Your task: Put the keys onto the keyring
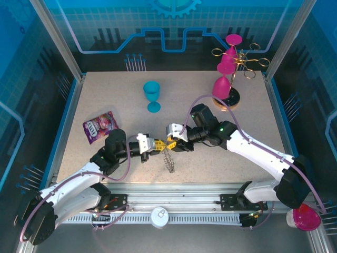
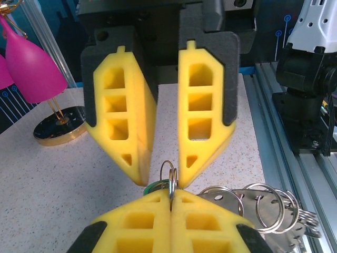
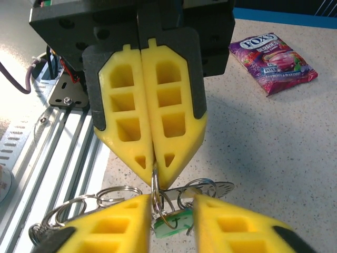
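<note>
The keys hang between the two grippers over the front middle of the table. Their green tag (image 3: 171,225) dangles from a small split ring (image 2: 168,176). My left gripper (image 2: 171,194) is shut on that ring, fingers pressed flat together; it also appears as the left gripper (image 3: 155,176) (image 1: 157,145). My right gripper (image 3: 172,203) faces it tip to tip, open, its fingers straddling the ring and tag; it also appears as the right gripper (image 2: 163,182) (image 1: 171,143). The keyring (image 2: 263,205), a metal strip with several loops, hangs just below them (image 1: 168,161).
A blue goblet (image 1: 152,95) stands at the back middle, and a purple candy bag (image 1: 100,126) lies to the left. The gold rack with pink goblets (image 1: 229,68) fills the back right corner. The metal rail (image 1: 168,203) runs along the front edge of the table.
</note>
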Motion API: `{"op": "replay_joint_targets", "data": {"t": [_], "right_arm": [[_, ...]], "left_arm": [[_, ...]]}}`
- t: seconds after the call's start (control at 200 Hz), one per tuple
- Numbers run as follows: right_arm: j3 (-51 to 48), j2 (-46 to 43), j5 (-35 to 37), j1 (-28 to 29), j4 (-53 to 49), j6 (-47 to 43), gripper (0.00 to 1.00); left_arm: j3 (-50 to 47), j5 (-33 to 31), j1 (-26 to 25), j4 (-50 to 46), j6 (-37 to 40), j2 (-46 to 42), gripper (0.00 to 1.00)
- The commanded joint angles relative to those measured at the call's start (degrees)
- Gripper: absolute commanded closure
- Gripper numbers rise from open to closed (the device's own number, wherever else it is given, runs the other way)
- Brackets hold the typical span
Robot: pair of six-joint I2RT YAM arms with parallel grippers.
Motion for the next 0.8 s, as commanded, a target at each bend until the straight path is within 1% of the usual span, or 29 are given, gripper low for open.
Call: {"op": "replay_joint_targets", "data": {"t": [0.0,0.065,0.17,0.27,0.29,0.33,0.44,0.605,0.796], "right_arm": [[0.2,0.0,-2.3,-0.3,0.7,0.0,0.8],[0.2,0.2,-2.6,-0.3,0.5,-0.2,0.86],[0.7,0.3,-3.4,-0.4,-0.1,-0.5,1.0],[1.8,0.2,-3.5,-0.3,-1.7,-1.2,1.0],[2.2,0.2,-3.4,-0.3,-2.2,-1.4,1.0],[2.9,0.4,-3.0,-0.1,-3.7,-2.0,1.0],[5.9,1.8,-0.2,1.0,-9.5,-4.3,1.0],[10.4,5.3,6.6,3.4,-18.4,-8.1,1.0],[14.1,8.4,11.0,5.7,-22.2,-9.2,1.0]], "left_arm": [[-0.9,2.2,-0.2,4.0,-1.2,-1.0,1.0],[-1.1,2.4,-0.2,4.7,-1.5,-1.0,1.0],[-1.1,2.5,-0.2,5.0,-1.8,-0.9,1.0],[-0.9,1.7,-0.2,4.1,-1.6,-0.9,1.0],[-0.7,1.3,-0.3,3.5,-1.5,-0.9,0.96],[-0.1,0.3,-0.2,1.4,-0.5,-0.8,0.91],[2.1,-2.1,-0.4,-4.6,2.3,-0.2,0.85],[3.7,-4.2,-0.7,-8.9,4.6,0.5,0.84],[4.2,-4.3,-1.2,-10.1,5.1,0.6,0.83]]}}
